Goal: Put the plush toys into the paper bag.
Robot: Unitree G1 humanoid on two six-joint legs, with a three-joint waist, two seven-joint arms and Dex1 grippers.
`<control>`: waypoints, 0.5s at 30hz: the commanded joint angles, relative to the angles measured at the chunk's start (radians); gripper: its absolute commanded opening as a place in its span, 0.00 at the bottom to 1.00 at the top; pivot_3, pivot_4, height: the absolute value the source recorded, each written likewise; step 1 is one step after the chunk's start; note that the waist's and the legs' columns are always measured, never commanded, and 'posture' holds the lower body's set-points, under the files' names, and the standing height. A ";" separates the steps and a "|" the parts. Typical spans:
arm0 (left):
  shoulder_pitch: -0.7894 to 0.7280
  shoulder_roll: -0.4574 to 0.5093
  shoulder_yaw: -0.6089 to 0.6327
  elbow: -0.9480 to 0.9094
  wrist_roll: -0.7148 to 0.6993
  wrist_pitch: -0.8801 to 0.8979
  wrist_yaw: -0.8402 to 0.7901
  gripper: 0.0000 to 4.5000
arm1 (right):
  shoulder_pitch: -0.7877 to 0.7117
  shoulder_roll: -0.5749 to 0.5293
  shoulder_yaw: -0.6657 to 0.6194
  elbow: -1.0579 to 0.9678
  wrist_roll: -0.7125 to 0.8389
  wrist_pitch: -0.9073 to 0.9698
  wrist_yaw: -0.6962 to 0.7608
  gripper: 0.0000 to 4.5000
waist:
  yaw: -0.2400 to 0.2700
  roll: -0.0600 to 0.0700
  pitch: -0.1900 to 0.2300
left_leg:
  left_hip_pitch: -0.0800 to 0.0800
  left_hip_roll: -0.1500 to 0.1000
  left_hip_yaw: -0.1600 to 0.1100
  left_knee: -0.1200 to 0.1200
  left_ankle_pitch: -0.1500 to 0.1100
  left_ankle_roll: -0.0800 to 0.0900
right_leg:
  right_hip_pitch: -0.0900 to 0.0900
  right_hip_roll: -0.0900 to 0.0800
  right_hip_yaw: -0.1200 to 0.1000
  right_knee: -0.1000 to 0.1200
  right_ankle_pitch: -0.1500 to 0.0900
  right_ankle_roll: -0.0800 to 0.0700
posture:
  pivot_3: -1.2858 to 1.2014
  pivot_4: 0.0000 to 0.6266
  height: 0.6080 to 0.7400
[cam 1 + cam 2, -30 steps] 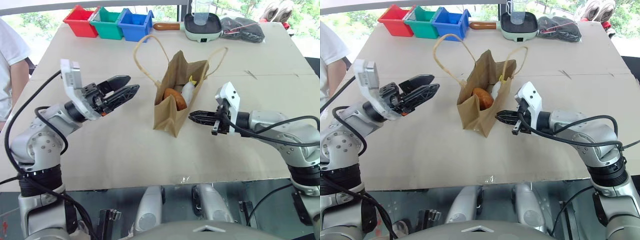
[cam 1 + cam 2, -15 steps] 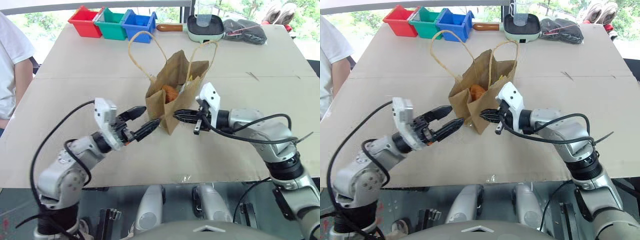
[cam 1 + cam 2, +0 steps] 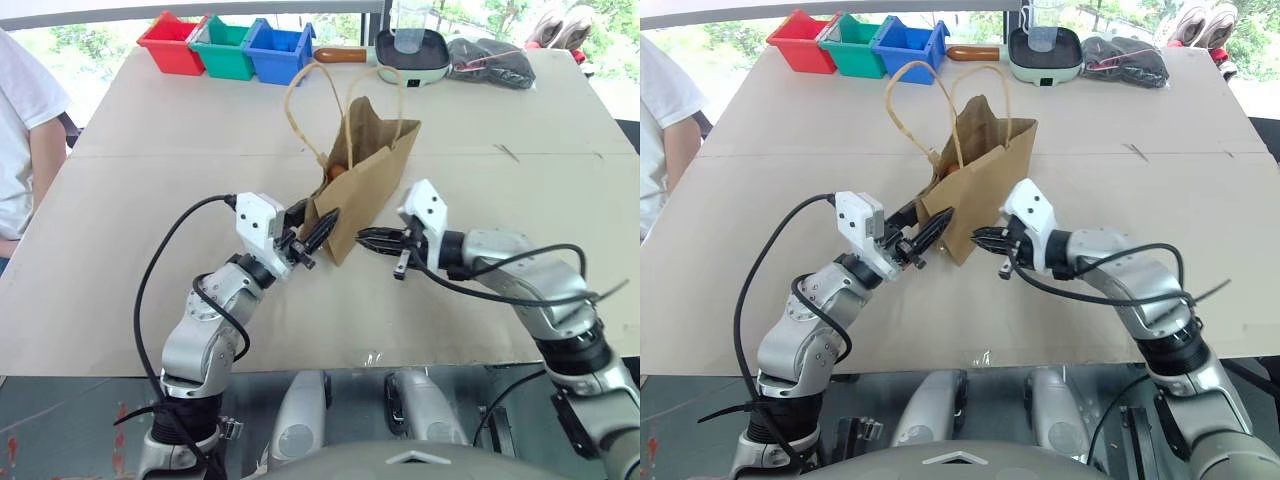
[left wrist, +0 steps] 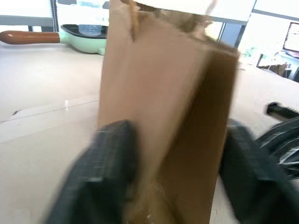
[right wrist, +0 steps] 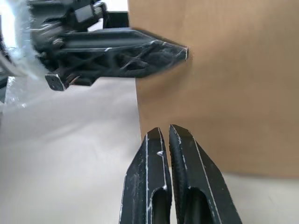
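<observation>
Near the middle of the frame, on the pale table (image 3: 150, 150), stands the paper bag (image 3: 372, 185): brown kraft, creased, leaning a little toward the upper right, its two tan cord handles looping up above the open mouth. Just inside the mouth a rounded orange-brown patch of a plush toy (image 3: 338, 172) peeks out; the rest of what the bag holds is hidden by its wall.

The left gripper (image 3: 312, 229) has its fingers set narrowly on either side of the bag's lower left corner, and the left wrist view shows the folded edge of the paper between the two dark fingers (image 4: 105, 168), which touch it or nearly so. The right gripper (image 3: 372, 240) sits just to the lower right of the bag's bottom corner, its fingers pressed together on nothing, tips pointing at the paper.

Along the top edge of the frame sit red, green and blue bins (image 3: 222, 45) and a pale green pan (image 3: 408, 52)
</observation>
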 commanded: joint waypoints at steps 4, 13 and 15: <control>-0.102 0.125 0.081 0.144 -0.116 -0.116 -0.334 0.00 | 0.186 -0.110 -0.231 -0.202 0.053 -0.126 0.061 0.16 | 0.000 0.000 0.000 | 0.000 0.000 0.000 0.000 0.000 0.000 | 0.000 0.001 0.000 0.000 0.000 0.000 | 0.52 0.24 1.00; -0.448 0.284 0.051 0.698 -0.118 -0.334 -0.977 0.00 | 0.489 -0.247 -0.517 -0.289 0.103 -0.191 0.135 1.00 | -0.002 0.000 0.000 | 0.001 0.000 0.000 0.001 0.000 0.000 | 0.002 0.002 0.000 -0.001 0.000 0.000 | 0.52 0.24 1.00; -0.538 0.266 0.022 0.848 -0.068 -0.423 -1.069 0.00 | 0.523 -0.253 -0.548 -0.289 0.085 -0.212 0.131 1.00 | -0.003 0.000 0.000 | 0.002 0.000 0.002 0.000 0.000 0.000 | 0.002 0.001 0.001 -0.001 0.000 0.000 | 0.52 0.24 1.00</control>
